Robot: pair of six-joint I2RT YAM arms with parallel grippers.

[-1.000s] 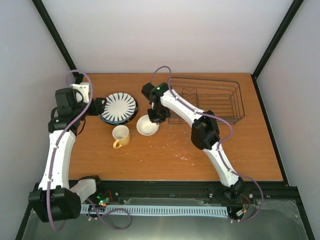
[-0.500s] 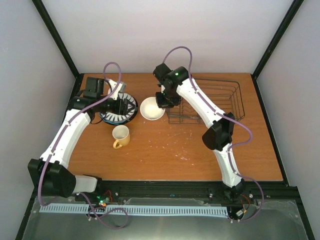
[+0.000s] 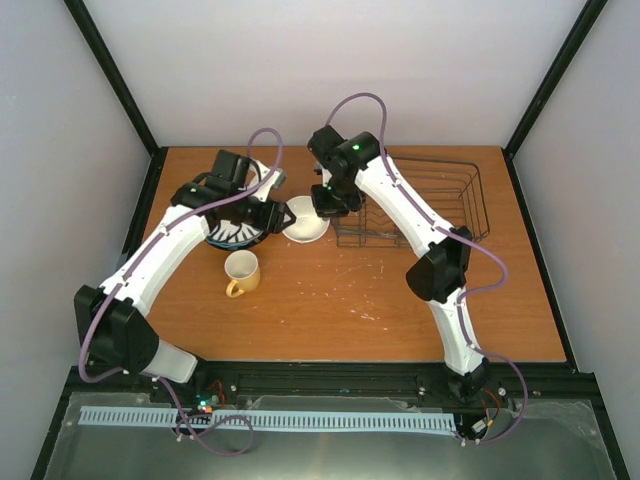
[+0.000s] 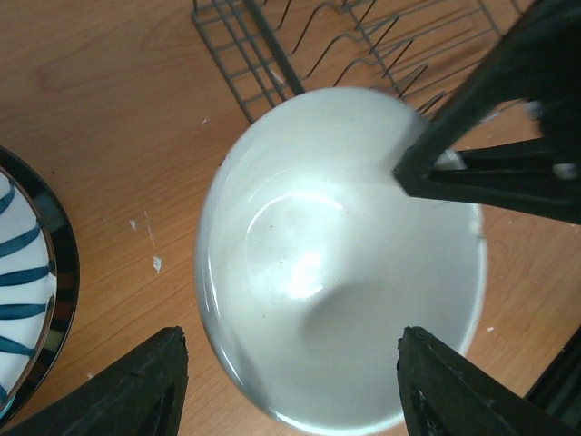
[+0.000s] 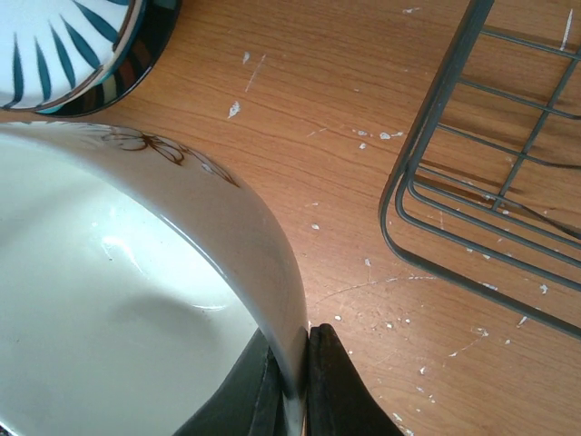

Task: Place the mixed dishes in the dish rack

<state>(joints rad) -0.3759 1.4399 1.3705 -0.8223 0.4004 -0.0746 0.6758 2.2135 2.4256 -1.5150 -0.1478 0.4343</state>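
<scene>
My right gripper (image 3: pixel 322 205) is shut on the rim of the small white bowl (image 3: pixel 303 222) and holds it tilted just left of the dish rack (image 3: pixel 430 200); the pinch shows in the right wrist view (image 5: pixel 304 391). My left gripper (image 3: pixel 266 214) is open, and the bowl (image 4: pixel 340 263) lies in front of its spread fingers (image 4: pixel 136 391). The striped plate (image 3: pixel 232 230) lies left of the bowl, half hidden by my left arm, with a dark teal rim (image 5: pixel 136 73) under it. The pale yellow mug (image 3: pixel 241 272) stands upright in front. The orange-yellow plate does not show.
The wire rack (image 5: pixel 490 173) holds no dishes, and its near left corner is close to the bowl. Black frame posts (image 3: pixel 115 80) stand at the back corners. The table's front edge (image 3: pixel 350 365) runs along the arm bases.
My right gripper has lifted the bowl off the table, almost straight up. My left arm has swung right, from the plate's left side across it to the bowl.
</scene>
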